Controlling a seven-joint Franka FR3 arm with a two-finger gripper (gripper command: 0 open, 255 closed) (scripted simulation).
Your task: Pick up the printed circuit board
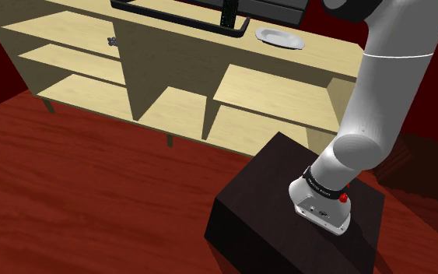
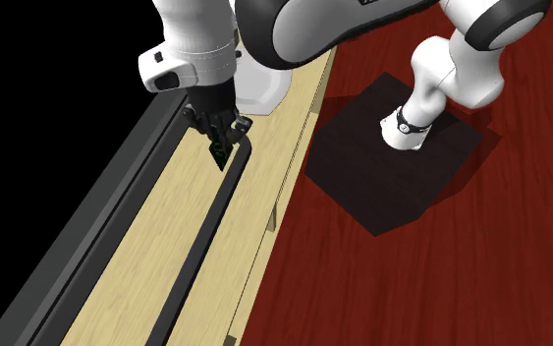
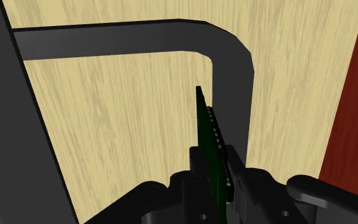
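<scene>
**Board in the grip, lift stage**

In the wrist view the gripper (image 3: 214, 162) was closed narrow on the printed circuit board (image 3: 204, 127). The dark green board stood on edge between the two black fingers, with its free end pointing down toward the light wooden top (image 3: 126, 127). It sat just inside the rounded corner of the black frame (image 3: 234, 70) that lies on that top.

The second exterior view agreed. The board (image 2: 222, 154) hung below the gripper (image 2: 223, 136), and its lower tip was close to the frame's rail (image 2: 205, 226). I could not tell whether the tip cleared the rail and the wood or touched them. In the shoulder view the board (image 1: 226, 15) showed as a thin dark sliver above the frame's corner (image 1: 236, 31), with a white plate (image 1: 279, 36) near by on the same top.

Judgement: the grasp was made, and the step in hand was the lift. The next move called for a straight rise away from the wooden top, keeping the thin edge-on grip square and the tip off the rail — a snag there could twist the board out of the fingers.
</scene>
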